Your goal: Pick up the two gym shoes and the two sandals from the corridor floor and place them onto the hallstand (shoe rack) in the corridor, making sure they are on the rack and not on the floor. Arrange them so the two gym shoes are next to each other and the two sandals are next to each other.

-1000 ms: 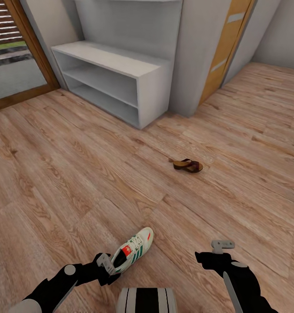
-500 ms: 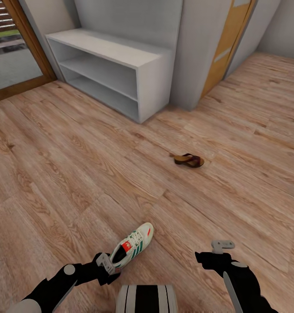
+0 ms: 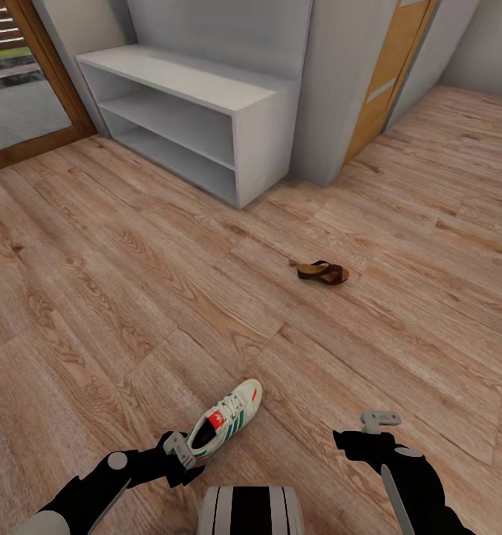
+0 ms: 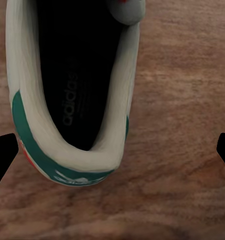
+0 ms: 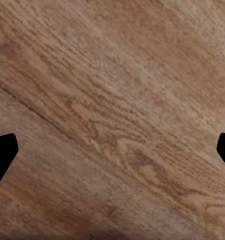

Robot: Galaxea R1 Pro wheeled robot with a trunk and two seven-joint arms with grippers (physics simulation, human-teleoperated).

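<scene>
One cream-white gym shoe (image 3: 227,423) with green stripes lies on the corridor floor (image 3: 117,297) close in front of me. My left gripper (image 3: 178,449) is at its heel, open. In the left wrist view the shoe's heel opening (image 4: 72,90) lies between the wide-apart fingertips (image 4: 2,157), untouched by either. A dark brown sandal (image 3: 323,272) lies alone on the planks further ahead. The pale grey hallstand (image 3: 184,89) stands against the far wall, both shelf slots bare. My right gripper (image 3: 379,420) hovers open over bare floor (image 5: 112,115).
A wood-framed glass door (image 3: 28,82) is left of the hallstand. A grey wall corner (image 3: 333,96) and an orange-brown door (image 3: 388,82) stand to its right. Open planks stretch between me and the rack.
The whole picture has shifted a little: the rack, sandal and shoe sit slightly higher, so the camera has moved. Both arms hold the same pose and both grippers stay open.
</scene>
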